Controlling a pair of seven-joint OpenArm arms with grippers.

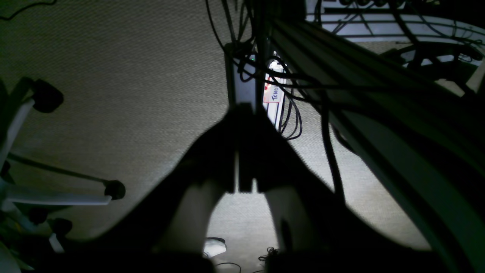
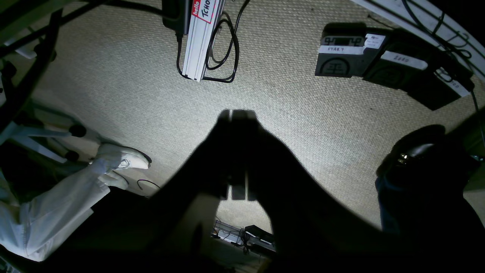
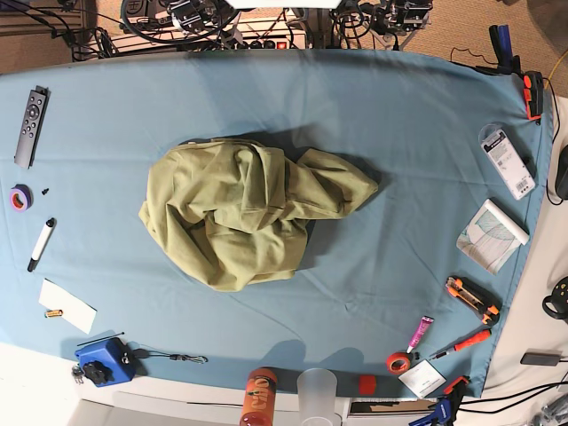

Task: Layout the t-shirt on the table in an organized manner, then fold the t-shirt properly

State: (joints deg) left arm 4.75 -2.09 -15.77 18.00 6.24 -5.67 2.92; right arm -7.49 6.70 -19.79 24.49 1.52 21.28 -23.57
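One garment: the t-shirt [image 3: 253, 222], olive green, lies crumpled in a heap near the middle of the desk [image 3: 399, 133], folds bunched, one part trailing to the base view's right.
Left gripper [image 1: 244, 110]: closed, jaws pressed together, empty; it points down at beige carpet [image 1: 132, 76] off the desk, so the shirt is nowhere near it.
Beyond the left gripper: a white power strip [image 1: 276, 91] and tangled black cables [image 1: 291, 125] just past its tips; a chair base with castors [image 1: 113, 189] off to its left.
Right gripper [image 2: 238, 112]: closed, jaws together, holding nothing; it also hangs over the carpet, well apart from the shirt.
Beyond the right gripper: a labelled white strip [image 2: 201, 34] ahead of its tips, dark boxes [image 2: 344, 57] ahead to its right, a white shoe [image 2: 119, 157] to its left.
Desk edges in the base view: remote [image 3: 30, 125] and marker [image 3: 42, 243] on the left, tools and orange tape [image 3: 398, 361] on the right.
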